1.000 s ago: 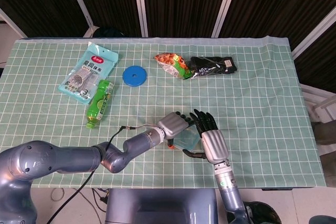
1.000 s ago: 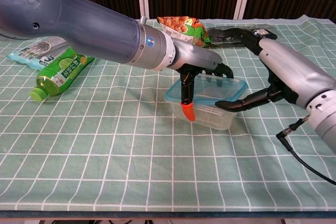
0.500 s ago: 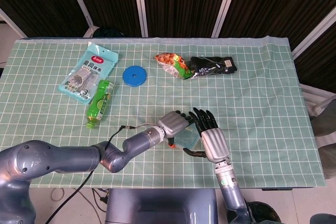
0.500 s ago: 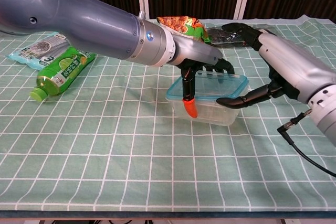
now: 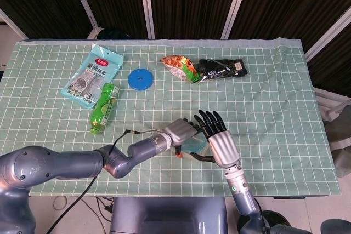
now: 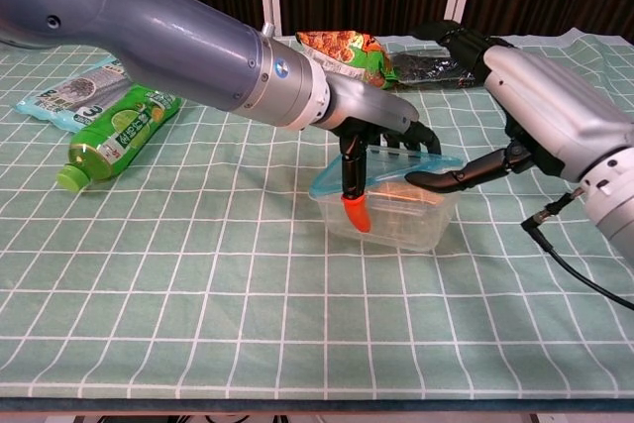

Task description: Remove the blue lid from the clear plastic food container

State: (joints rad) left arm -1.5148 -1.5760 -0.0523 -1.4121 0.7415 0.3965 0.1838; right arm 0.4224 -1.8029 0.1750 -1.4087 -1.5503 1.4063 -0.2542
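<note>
Left hand (image 6: 381, 136) fingers curl down over the lid (image 6: 386, 173), orange-tipped thumb against the box (image 6: 391, 220) front wall, pinning it. Right hand (image 6: 535, 111) thumb hooks under the lid's right edge, other fingers spread wide above. Lid looks tilted, right side lifted off the box, left side seated. Step: peeling, partway. Next move probably calls for lifting the lid clear while the left hand pins the box. Box sits well in front of the snack bag (image 6: 342, 52). Head view: hands cover box. Left fingertip contact hidden.
</note>
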